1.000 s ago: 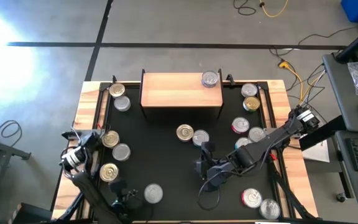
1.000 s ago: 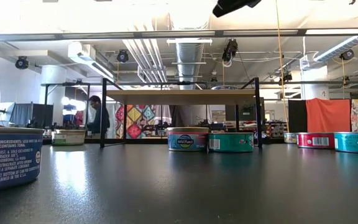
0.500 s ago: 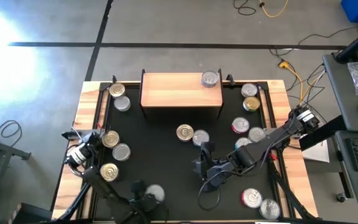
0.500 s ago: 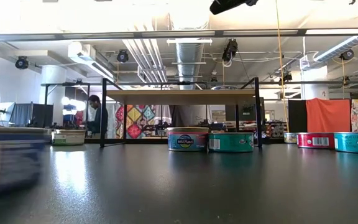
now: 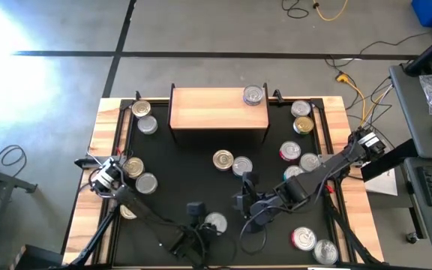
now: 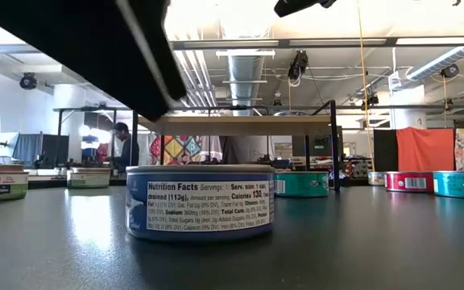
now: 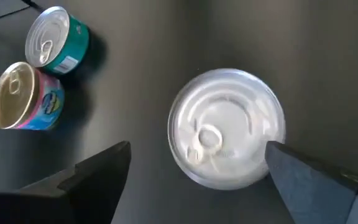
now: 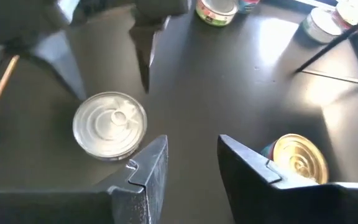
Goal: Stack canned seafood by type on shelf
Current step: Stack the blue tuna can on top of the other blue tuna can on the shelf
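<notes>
A silver-lidded, blue-labelled can point(image 5: 214, 222) point(image 6: 200, 201) stands upright on the black table near its front middle. My left gripper point(image 5: 205, 225) point(image 7: 197, 149) is open around it, one finger on each side. My right gripper point(image 5: 244, 191) point(image 8: 191, 155) hangs open above the table's middle with nothing between its fingers. The light-wood shelf point(image 5: 208, 109) stands at the far edge, with one silver can point(image 5: 253, 94) on its right end. A gold-lidded can point(image 5: 223, 159) and a silver-lidded teal can point(image 5: 241, 166) stand together mid-table. My left gripper touches the can with the inner side of one finger point(image 7: 297, 171), at the edge of its lid point(image 7: 263, 149). The other finger point(image 7: 101, 171) stands clear of it. The fingers slant down from the table's near-left side. The can stands upright on the table.
Several cans stand along the table's left side point(image 5: 146, 183) and several more along its right side point(image 5: 289, 151), with two at the near right corner point(image 5: 304, 238). Two cans stand on the black tabletop point(image 5: 186, 169) between the shelf and the grippers. A person point(image 6: 126, 149) stands in the room beyond the table.
My left gripper has swept along the near edge toward the table's right, turning as it went and staying open. The silver-lidded can has slid with it from the near left to the near middle, still upright.
</notes>
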Available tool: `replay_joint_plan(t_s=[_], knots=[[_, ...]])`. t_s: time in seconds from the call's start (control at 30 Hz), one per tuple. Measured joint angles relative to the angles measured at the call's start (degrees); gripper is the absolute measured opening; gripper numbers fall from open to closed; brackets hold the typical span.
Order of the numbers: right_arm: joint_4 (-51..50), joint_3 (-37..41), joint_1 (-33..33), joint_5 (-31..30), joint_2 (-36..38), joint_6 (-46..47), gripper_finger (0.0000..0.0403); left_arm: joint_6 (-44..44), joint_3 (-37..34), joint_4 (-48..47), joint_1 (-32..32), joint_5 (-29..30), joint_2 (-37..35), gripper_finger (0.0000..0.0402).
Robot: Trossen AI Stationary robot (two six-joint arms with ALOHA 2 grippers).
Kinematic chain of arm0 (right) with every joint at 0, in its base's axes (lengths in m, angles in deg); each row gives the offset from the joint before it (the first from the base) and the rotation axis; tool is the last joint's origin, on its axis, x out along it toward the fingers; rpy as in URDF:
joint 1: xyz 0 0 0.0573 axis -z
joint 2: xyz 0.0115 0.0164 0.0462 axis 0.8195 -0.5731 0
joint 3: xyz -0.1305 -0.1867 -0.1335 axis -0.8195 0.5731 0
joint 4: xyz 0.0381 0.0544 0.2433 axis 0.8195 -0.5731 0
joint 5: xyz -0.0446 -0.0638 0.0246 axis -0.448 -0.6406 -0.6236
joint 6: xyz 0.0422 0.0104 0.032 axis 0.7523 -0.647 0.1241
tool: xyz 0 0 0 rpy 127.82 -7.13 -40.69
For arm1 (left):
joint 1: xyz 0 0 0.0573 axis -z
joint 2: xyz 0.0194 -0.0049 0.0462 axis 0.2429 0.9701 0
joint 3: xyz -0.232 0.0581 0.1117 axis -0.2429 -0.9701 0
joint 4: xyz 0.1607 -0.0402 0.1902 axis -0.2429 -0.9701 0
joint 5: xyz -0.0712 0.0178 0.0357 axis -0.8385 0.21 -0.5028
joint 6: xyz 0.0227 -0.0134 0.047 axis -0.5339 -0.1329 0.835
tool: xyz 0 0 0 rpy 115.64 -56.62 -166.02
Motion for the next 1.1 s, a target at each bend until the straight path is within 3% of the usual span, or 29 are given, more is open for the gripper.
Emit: replay_joint_plan(t_s=[0.23,0.5,0.77,0.93,1.1], knots=[[5.7,3.9,-2.1,0.7,-0.9,2.6,0.0153,-8.7,-0.6,-11.6,2.9,-0.2,-3.0,0.0356],[21.5,7.0,-4.8,8.6,-10.5,4.2,0.0187,-17.8,-13.2,-5.9,4.6,-0.2,-6.7,0.0356],[17.0,0.5,-4.9,7.6,-20.3,7.9,0.0216,-5.9,-24.4,14.9,-1.5,-0.4,-9.6,0.0356],[9.3,-2.4,-4.1,4.5,-21.9,10.6,0.0224,1.5,-26.6,22.0,-5.0,-2.1,-10.1,0.0356],[8.1,-2.4,-2.0,-0.3,-21.9,11.0,0.0229,2.7,-27.0,24.1,-4.9,-5.4,-10.1,0.0356]])
